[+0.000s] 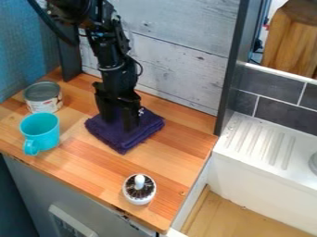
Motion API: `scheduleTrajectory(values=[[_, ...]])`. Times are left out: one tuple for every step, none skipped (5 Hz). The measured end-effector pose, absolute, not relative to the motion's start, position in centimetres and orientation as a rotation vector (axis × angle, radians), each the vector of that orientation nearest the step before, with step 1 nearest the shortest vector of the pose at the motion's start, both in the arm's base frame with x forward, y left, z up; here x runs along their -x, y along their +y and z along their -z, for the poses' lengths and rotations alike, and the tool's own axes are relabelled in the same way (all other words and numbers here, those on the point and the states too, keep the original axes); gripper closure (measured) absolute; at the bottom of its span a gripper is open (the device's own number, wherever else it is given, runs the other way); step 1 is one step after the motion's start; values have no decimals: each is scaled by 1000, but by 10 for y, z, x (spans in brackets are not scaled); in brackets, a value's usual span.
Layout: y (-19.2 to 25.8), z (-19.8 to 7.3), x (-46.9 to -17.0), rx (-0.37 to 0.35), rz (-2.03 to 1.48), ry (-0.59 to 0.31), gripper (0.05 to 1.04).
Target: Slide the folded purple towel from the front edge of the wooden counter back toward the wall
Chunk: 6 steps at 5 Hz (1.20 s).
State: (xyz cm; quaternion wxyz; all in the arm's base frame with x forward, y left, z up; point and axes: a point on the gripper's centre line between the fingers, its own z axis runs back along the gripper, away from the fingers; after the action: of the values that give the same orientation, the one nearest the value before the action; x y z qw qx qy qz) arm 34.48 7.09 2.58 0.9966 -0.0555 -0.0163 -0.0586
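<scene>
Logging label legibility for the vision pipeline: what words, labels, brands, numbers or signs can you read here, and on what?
Readable text: none.
Label on the can: printed marks, too small to read.
Turquoise mug, small white pot, purple cloth under the pincer: no lettering that I can make out.

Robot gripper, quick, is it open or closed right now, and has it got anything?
Gripper: open, fingers apart, down at the purple cloth; whether it grips any cloth can't be told.
</scene>
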Motion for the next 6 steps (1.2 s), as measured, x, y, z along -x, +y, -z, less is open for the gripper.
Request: scheduleTrajectory(values=[[65,-30,-346,146,123,-48,87],[60,-49,-340,152,137,-93,87],[56,-83,-321,135,125,-153,87],[60,-111,-283,83,119,-108,87],[51,-120,-247,44,103,12,85],[21,-105,-230,41,160,91,85]])
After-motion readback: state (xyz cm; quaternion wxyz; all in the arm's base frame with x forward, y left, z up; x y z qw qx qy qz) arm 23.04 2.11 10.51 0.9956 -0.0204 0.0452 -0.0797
